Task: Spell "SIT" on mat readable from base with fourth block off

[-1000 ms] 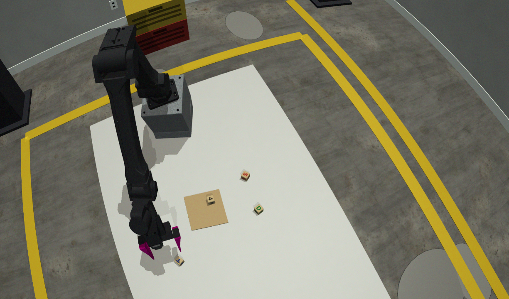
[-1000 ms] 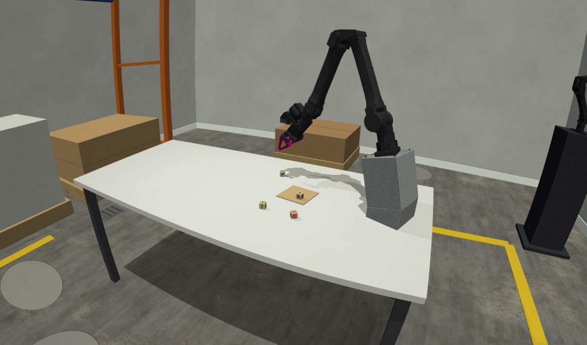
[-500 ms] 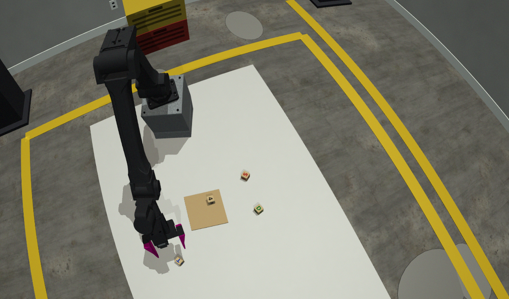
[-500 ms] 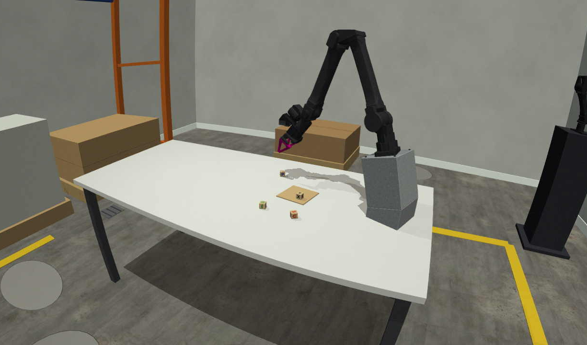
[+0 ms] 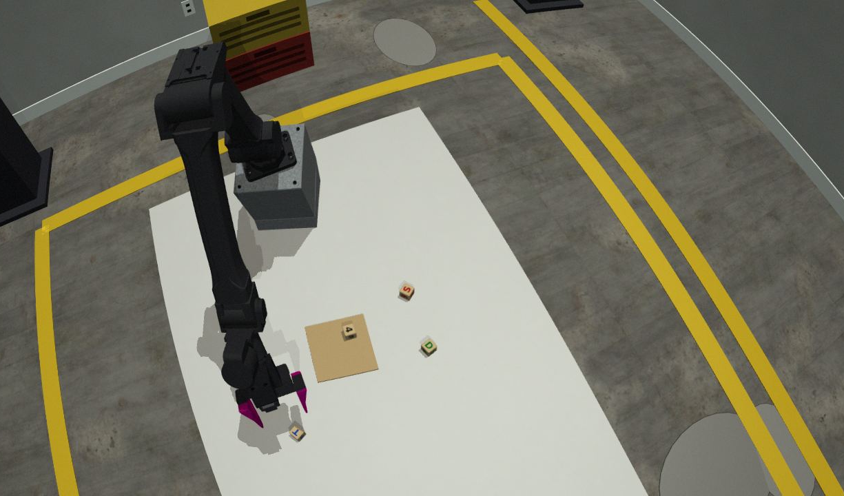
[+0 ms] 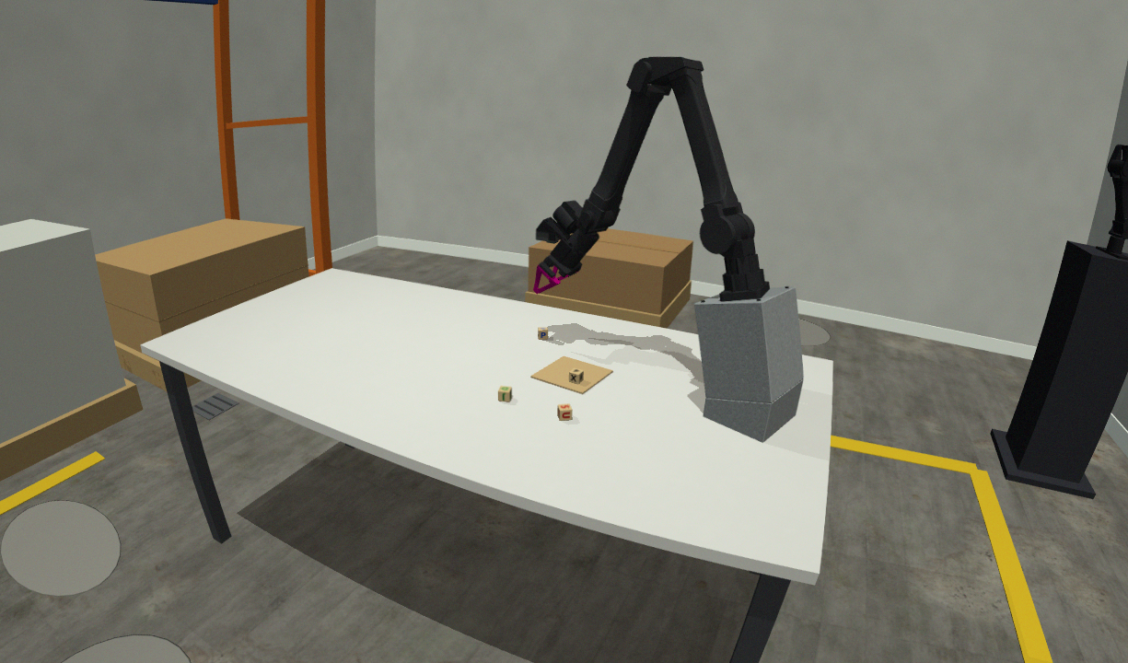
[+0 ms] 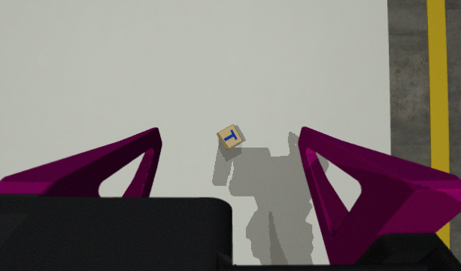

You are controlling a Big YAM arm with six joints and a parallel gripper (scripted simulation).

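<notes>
The black arm's magenta-fingered gripper (image 5: 278, 412) is hanging wide open and empty above the white table (image 5: 474, 401), just beside the wooden T block (image 5: 296, 431). 1 block showing a 4 (image 5: 348, 331) is sitting on the tan square mat (image 5: 344, 357); the S block (image 5: 406, 290) and D block (image 5: 428, 346) are lying off it.

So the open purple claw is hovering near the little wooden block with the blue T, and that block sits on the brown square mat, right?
Not quite. The wooden block with the blue T lies on the white table, well off the brown square mat, as the top view shows. The open purple gripper does hover near it.
</notes>
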